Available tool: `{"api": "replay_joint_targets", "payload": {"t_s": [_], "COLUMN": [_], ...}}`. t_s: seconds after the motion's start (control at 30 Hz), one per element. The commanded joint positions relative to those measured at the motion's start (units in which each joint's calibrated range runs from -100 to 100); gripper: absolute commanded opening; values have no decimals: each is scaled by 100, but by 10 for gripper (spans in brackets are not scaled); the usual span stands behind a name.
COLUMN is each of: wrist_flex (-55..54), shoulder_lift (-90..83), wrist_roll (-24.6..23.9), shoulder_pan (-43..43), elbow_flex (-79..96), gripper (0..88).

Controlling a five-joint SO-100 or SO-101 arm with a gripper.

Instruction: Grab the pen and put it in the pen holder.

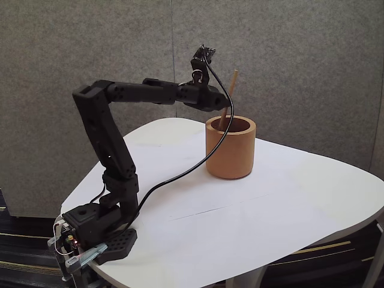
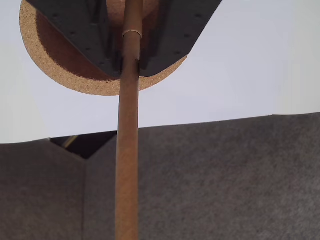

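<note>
One pen [image 1: 231, 85], one pen holder [image 1: 231, 150] and one arm are on the white table [image 1: 252, 216]. In the fixed view the pen tilts, its lower end inside the holder's dark mouth, its upper end above the rim. The gripper [image 1: 221, 108] sits at the rim, clenched around the pen. In the wrist view the fingers [image 2: 170, 35] hide much of the holder [image 2: 55, 75], and the pen [image 2: 128, 150] is cut off at the bottom edge.

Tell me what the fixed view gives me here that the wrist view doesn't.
Fixed view alone: the whole arm, its cable, the table's full top, and the cup's outer wall with the pen sticking up out of it.
Wrist view alone: the fingers closed on the pen over the cup's rim.
Both: pen, cup, table, grey wall.
</note>
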Motion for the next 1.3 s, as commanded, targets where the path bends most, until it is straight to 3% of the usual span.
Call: {"api": "replay_joint_targets", "payload": {"t_s": [0.0, 0.17, 0.43, 1.07, 1.13, 1.27], "wrist_flex": [-119, -636, -661, -644, -644, -644], "shoulder_lift": [-248, -215, -232, -215, -215, -215], "wrist_roll": [26, 26, 258, 269, 269, 237], "shoulder_pan": [27, 101, 181, 262, 262, 298], "elbow_flex": [-54, -27, 767, 921, 921, 921], "gripper": [7, 7, 7, 16, 47, 216]}}
